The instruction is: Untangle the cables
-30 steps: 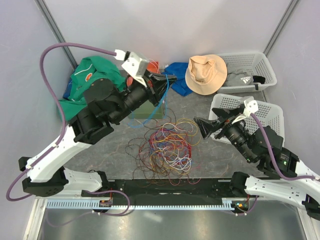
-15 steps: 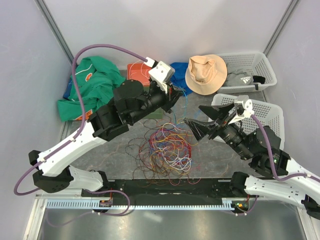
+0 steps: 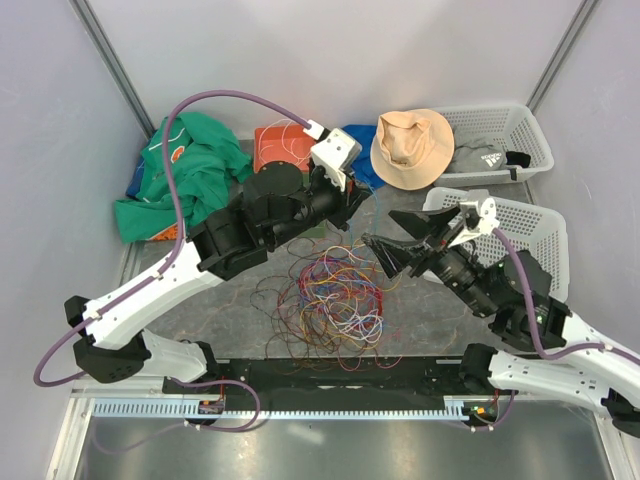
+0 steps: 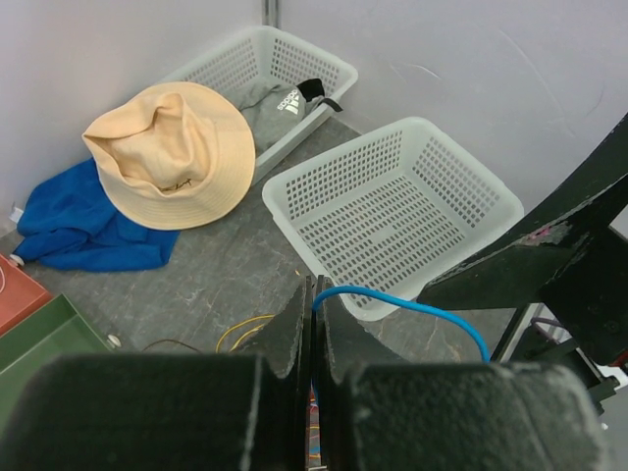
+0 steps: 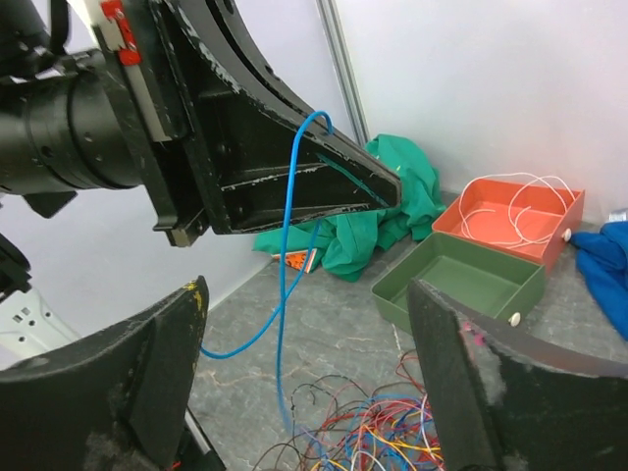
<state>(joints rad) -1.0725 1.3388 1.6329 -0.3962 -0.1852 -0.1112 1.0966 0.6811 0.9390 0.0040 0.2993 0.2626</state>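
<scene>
Your left gripper (image 3: pixel 357 203) is pinched shut on one blue cable (image 5: pixel 286 285), which it holds up above the table (image 3: pixel 200 300). The strand hangs from its tips down into the tangle (image 3: pixel 330 295) lying mid-table, in front of the green tray (image 5: pixel 461 273). Your right gripper (image 3: pixel 386 232) stands wide and holds nothing, just beside the left one. In its wrist view the blue cable shows between its fingers (image 5: pixel 118 392), farther off.
</scene>
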